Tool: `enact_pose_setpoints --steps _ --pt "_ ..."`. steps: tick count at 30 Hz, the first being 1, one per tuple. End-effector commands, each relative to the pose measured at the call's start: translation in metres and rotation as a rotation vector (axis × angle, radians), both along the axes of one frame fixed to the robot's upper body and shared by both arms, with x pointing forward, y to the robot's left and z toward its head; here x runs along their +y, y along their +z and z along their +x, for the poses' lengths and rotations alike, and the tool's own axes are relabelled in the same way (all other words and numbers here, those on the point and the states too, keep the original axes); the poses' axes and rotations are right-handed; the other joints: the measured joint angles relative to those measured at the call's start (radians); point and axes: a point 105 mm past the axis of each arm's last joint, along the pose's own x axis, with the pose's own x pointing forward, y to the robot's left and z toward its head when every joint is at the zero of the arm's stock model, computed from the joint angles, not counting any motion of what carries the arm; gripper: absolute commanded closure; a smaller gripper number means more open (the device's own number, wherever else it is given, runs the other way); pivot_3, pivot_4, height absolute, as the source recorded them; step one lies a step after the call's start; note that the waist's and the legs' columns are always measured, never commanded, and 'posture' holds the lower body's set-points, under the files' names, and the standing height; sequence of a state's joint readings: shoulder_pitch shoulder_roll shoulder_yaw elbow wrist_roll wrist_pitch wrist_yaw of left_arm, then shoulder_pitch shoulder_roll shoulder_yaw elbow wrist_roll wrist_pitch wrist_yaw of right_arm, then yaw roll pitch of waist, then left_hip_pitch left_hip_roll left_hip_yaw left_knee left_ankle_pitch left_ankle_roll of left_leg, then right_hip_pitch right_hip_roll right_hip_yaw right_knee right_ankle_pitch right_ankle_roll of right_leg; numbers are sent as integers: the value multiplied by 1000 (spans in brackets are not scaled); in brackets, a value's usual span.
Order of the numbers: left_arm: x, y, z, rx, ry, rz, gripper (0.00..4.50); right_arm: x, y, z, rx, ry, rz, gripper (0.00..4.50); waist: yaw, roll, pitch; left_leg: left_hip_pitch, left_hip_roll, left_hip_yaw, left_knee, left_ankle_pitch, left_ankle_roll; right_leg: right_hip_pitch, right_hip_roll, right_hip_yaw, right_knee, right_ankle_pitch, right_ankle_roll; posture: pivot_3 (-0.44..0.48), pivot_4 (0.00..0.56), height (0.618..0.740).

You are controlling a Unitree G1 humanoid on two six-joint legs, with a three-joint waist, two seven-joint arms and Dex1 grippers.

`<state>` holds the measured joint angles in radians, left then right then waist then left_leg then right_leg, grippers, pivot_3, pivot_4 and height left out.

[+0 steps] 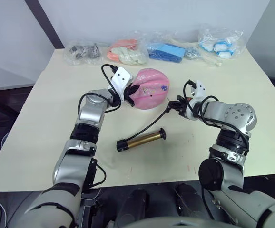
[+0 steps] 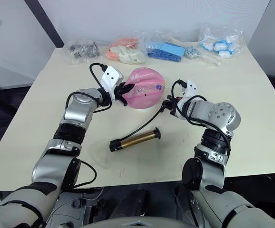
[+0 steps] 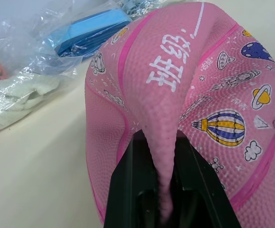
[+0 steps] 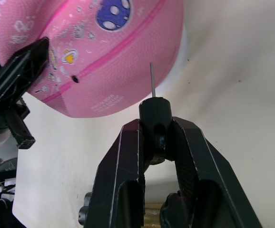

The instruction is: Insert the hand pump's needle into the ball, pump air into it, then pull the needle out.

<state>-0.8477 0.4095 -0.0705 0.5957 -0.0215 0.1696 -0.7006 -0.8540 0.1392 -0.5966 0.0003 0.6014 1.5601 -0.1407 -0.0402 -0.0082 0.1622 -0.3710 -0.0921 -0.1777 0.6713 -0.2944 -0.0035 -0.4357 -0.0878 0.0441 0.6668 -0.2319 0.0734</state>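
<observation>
Fingers (image 3: pixel 128 190) of the left gripper (image 1: pixel 131 91) are pinching a fold of the ball (image 1: pixel 149 88). The right gripper (image 4: pixel 154 142), arm bent inward, is clamping the needle (image 4: pixel 152 80) fitting, pin just beyond its fingertips, near the ball. The hand pump (image 1: pixel 141 140) is lying on the counter (image 1: pixel 42 123).

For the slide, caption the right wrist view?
Right gripper holds the needle just short of the pink ball, which the left gripper pinches.

Both arms were bent in toward the middle of the frame. The left gripper (image 1: pixel 130 92) was pinched tight on a fold of the ball (image 1: pixel 151 88), center-left. The right gripper (image 1: pixel 178 104) was clamped on the needle (image 4: pixel 152 80) fitting, center-right, wrist angled inward.
</observation>
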Motion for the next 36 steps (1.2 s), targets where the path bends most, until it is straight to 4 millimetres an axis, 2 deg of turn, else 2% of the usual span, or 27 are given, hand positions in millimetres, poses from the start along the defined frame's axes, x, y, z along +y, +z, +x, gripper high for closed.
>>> enact_pose_setpoints --steps 1,11,20,36 --pt "-5 -2 -2 -5 -10 -10 4487 60 34 -15 -93 167 123 4152 0 0 0 0 0 0 0 0 0 0 0 0 0 0 0 0 150 740" --pt "-7 -4 -3 6 -9 -46 4487 61 30 -21 -163 250 79 4152 -1 0 0 -1 0 2 0 0 0 -3 -1 0 3 0 0 0 150 740" --pt "-13 -3 -8 22 5 -106 4487 58 28 -15 -154 273 63 4152 -1 0 -1 -1 0 2 0 0 0 -3 -1 0 3 0 0 0 150 740" --pt "-4 -8 -14 32 101 -131 4487 46 24 -2 -143 251 52 4152 -5 0 -1 -1 0 3 0 0 0 -4 0 1 3 0 0 0 150 740"
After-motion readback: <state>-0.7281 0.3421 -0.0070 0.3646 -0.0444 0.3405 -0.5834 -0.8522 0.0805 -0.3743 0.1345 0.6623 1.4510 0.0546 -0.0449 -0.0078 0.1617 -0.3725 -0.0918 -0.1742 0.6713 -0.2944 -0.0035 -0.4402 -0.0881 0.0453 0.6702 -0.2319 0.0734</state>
